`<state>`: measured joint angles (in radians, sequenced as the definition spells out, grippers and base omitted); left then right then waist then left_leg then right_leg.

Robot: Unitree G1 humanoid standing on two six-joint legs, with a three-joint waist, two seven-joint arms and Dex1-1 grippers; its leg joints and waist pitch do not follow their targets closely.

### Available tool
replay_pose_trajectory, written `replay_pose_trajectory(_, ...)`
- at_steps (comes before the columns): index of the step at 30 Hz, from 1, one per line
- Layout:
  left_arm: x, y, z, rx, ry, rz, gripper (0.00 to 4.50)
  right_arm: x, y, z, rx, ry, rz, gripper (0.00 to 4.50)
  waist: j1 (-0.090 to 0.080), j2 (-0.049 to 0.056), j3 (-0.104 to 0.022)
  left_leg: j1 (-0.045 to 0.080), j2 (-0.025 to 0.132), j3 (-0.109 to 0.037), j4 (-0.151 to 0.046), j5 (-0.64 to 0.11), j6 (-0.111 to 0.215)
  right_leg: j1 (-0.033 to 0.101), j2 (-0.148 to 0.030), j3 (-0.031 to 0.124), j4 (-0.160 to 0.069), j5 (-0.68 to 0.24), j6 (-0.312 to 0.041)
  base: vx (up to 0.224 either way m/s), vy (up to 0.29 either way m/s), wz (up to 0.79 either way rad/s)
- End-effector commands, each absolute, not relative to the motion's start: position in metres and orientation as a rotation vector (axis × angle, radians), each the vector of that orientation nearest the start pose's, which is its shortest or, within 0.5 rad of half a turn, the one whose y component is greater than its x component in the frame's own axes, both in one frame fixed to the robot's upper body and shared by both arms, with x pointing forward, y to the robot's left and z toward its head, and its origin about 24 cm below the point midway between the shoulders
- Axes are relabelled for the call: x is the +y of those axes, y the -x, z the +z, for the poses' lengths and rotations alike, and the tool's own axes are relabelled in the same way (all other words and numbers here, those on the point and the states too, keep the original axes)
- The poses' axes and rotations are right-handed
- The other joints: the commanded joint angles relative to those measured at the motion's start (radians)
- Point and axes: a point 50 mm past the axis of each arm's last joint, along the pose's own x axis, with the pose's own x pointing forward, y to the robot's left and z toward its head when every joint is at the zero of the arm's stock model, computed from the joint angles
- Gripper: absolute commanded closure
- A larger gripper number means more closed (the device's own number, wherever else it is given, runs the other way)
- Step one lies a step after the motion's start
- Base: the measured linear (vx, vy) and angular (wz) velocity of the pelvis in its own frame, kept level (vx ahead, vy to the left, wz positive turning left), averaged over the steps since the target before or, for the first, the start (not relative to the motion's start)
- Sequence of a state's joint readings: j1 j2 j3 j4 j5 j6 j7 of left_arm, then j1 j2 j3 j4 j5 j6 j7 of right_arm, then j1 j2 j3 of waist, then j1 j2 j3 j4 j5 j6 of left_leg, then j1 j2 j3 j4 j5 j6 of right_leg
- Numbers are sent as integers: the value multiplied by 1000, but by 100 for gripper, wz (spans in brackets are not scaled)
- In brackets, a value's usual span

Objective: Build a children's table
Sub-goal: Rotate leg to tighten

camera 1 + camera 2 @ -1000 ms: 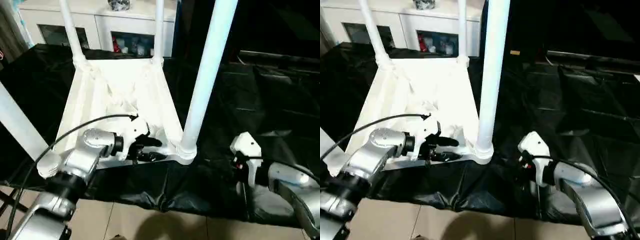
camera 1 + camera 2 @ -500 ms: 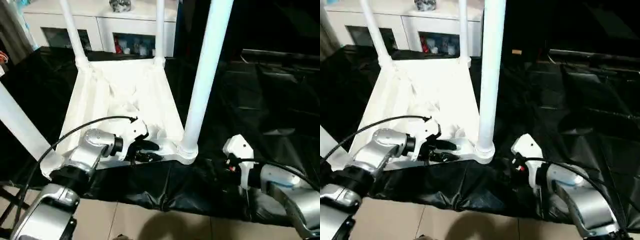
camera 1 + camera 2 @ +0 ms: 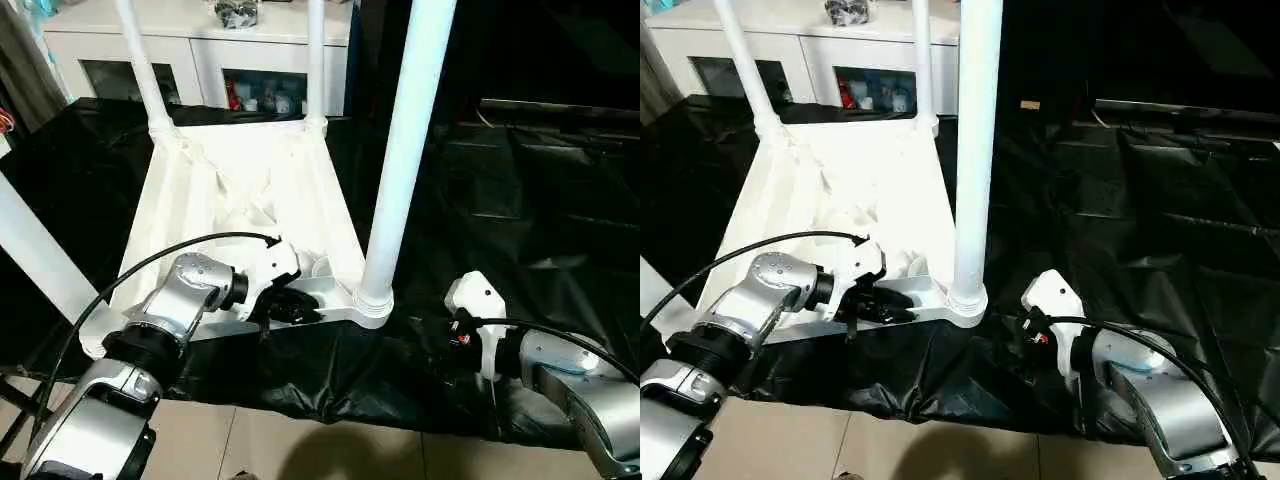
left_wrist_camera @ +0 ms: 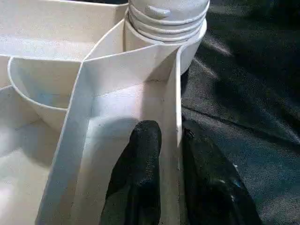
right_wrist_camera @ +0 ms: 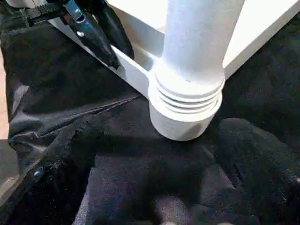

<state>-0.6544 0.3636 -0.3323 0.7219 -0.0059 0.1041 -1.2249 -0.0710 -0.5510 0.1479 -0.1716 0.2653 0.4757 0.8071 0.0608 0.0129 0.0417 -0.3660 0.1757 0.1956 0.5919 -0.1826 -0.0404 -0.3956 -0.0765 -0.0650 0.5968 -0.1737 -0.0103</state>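
Note:
The children's table (image 3: 200, 200) lies upside down on the black sheet, ribbed underside up. Its white legs stand in the corner sockets: near right (image 3: 410, 150), near left (image 3: 35, 250), far left (image 3: 140, 60), far right (image 3: 315, 60). My left gripper (image 4: 173, 140) is at the near rim, just left of the near right socket (image 4: 166, 28). One black finger (image 4: 143, 154) is inside the rim wall and the other outside, pressed against it. My right gripper (image 3: 455, 330) is low on the sheet just right of that socket (image 5: 187, 108), open and holding nothing.
A white cabinet with glass doors (image 3: 200, 45) stands behind the work. The black-sheeted folding table (image 3: 530, 180) stretches out to the right with wrinkled sheet. Its near edge drops to a tiled floor (image 3: 300, 450) right under my forearms.
My left gripper's fingers have closed together onto the near rim wall. The right gripper has slid a little left, closer to the near right socket, and has stayed open.

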Motion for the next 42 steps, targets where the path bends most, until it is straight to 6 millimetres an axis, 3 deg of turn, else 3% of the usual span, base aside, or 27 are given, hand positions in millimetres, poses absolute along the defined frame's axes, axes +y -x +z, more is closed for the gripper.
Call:
replay_pose_trajectory(1,137,-323,42,570,-377,-1333,398,-173,-240,58,416,180,937,0,4,-6,-54,13,54,-31,-70,-263,28,44,-76,47,-84,-322,-181,0,0,0)
replay_pose_trajectory(8,135,-319,43,539,-329,-1342,444,-166,-255,55,395,154,932,0,1,-4,-54,16,56,-31,-70,-273,20,39,-77,47,-83,-324,-194,0,0,0)
replay_pose_trajectory(12,132,-313,43,512,-305,-1367,444,-159,-270,51,378,181,903,0,-2,-4,-56,13,54,-30,-70,-259,18,41,-77,47,-80,-309,-197,0,0,0)
replay_pose_trajectory(14,129,-310,43,502,-301,-1381,444,-154,-278,50,371,181,899,0,-4,-6,-59,11,54,-29,-68,-227,22,42,-76,47,-73,-265,-212,0,0,0)
replay_pose_trajectory(15,129,-310,43,502,-301,-1381,444,-154,-278,50,371,181,899,0,-4,-15,-60,12,56,-27,-67,-219,27,43,-75,48,-72,-249,-213,0,0,0)
replay_pose_trajectory(16,128,-310,43,499,-300,-1383,444,-152,-279,50,373,184,912,0,-1,-10,-60,10,55,-27,-66,-203,35,44,-75,48,-68,-228,-217,0,0,0)
replay_pose_trajectory(17,127,-309,43,492,-296,-1391,444,-147,-281,48,377,196,947,0,-1,-20,-61,9,55,-24,-65,-186,45,45,-74,48,-66,-205,-219,0,0,0)
replay_pose_trajectory(18,127,-309,43,492,-296,-1391,444,-147,-281,48,377,196,947,0,0,-23,-61,7,54,-25,-65,-176,50,47,-76,48,-63,-201,-222,0,0,0)
replay_pose_trajectory(24,124,-306,44,487,-299,-1408,444,-139,-292,46,365,203,975,0,2,-25,-56,9,56,-24,-66,-191,48,42,-80,48,-70,-277,-207,0,0,0)
replay_pose_trajectory(33,123,-304,45,467,-295,-1405,444,-135,-303,45,344,214,986,0,3,-28,-56,9,56,-22,-66,-163,54,43,-77,50,-62,-215,-220,0,0,0)
replay_pose_trajectory(34,123,-305,45,463,-292,-1395,418,-135,-303,45,344,215,987,0,4,-28,-55,9,56,-23,-66,-168,53,43,-78,49,-64,-225,-218,0,0,0)
replay_pose_trajectory(36,126,-304,44,487,-291,-1395,418,-134,-304,43,341,220,989,0,2,-29,-54,9,55,-23,-66,-182,49,42,-79,49,-67,-256,-214,0,0,0)
replay_pose_trajectory(38,129,-304,44,496,-287,-1384,384,-134,-305,43,340,222,990,0,3,-26,-54,11,57,-23,-67,-192,41,40,-78,49,-68,-270,-211,0,0,0)
replay_pose_trajectory(42,134,-303,42,508,-302,-1372,378,-133,-305,41,337,220,992,0,0,-29,-54,11,57,-24,-69,-200,36,40,-77,50,-66,-250,-216,0,0,0)
